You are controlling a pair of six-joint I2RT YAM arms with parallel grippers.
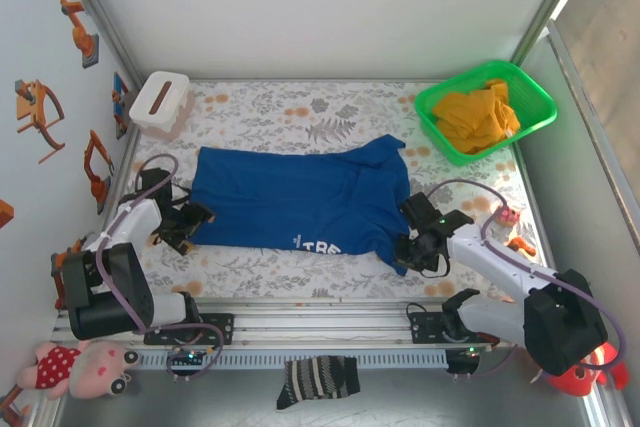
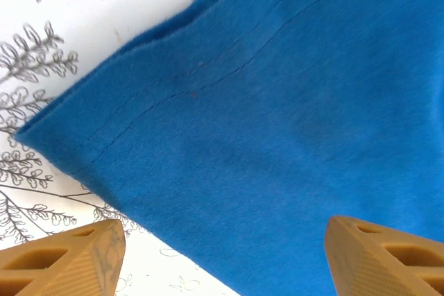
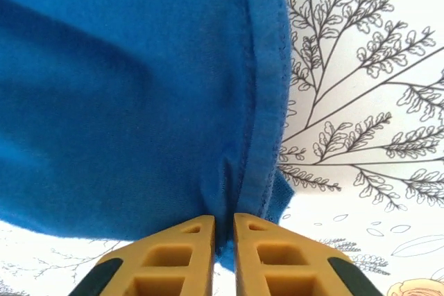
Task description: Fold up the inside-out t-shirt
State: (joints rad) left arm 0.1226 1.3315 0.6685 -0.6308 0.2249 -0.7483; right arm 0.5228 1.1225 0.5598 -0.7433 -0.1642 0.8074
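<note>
The inside-out t-shirt (image 1: 300, 202) lies flat across the centre of the floral counter (image 1: 250, 107). At lower right of the overhead view, the right end effector (image 1: 412, 252) pinches its blue hem; at left, the left end effector (image 1: 188, 224) stands spread at the cloth's edge.

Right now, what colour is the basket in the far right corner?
Green; the basket shows best in the top external view.

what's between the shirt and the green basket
Nothing. In the top view, the stretch from the shirt to the basket is bare flower-printed table.
</note>
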